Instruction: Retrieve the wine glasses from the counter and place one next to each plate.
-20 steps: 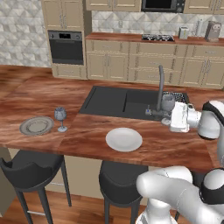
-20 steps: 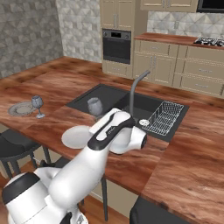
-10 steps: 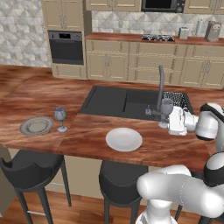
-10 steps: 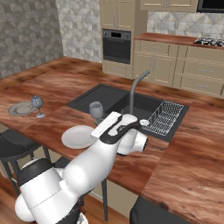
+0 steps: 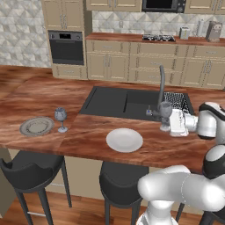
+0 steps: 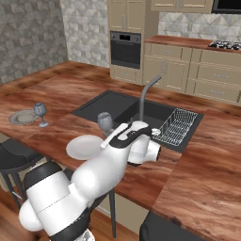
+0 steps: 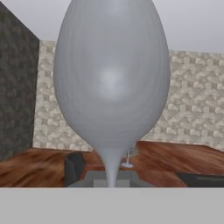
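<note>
Hand view: my pincer point(image 7: 110, 181) pinches the stem of a wine glass point(image 7: 113, 83), bowl upright; the fingertips themselves are hard to see, I think.
Held glass: above the counter point(image 5: 88, 140), just right of the white plate point(image 5: 124, 140), beside the sink point(image 5: 125, 102).
Other glass point(image 5: 61, 117): beside the grey plate point(image 5: 36, 126).

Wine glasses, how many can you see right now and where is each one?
2. One wine glass stands on the counter right beside the grey plate. The other wine glass is held by the gripper near the sink, right of the white plate.
</note>
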Controlling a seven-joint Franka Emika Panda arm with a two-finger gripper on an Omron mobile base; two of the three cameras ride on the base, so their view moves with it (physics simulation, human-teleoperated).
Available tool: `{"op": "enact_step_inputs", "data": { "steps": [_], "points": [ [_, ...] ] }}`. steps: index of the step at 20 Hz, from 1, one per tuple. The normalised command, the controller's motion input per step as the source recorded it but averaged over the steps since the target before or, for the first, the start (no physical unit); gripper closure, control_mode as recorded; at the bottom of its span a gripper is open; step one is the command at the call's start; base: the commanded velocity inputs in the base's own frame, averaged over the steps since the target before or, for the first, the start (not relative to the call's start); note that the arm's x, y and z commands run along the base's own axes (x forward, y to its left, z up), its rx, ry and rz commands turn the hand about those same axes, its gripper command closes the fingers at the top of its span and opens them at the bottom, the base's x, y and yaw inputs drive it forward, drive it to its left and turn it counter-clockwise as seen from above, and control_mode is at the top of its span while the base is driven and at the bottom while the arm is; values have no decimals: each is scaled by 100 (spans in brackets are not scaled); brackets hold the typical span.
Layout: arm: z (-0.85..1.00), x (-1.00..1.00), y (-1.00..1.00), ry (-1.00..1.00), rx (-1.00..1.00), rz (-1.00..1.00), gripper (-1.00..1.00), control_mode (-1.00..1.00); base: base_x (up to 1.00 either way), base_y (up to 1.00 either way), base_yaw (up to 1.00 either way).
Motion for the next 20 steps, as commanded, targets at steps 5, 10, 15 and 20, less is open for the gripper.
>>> {"op": "enact_step_inputs", "data": {
  "steps": [5,10,15,20],
  "points": [
    [-25,2,3,1,-1,0,100,-100,0,0,0],
    [-28,0,14,-1,0,0,100,-100,0,0,0],
    [-29,0,14,0,0,0,100,-100,0,0,0],
    [-26,0,8,0,0,0,100,-100,0,0,0]
  ]
}}
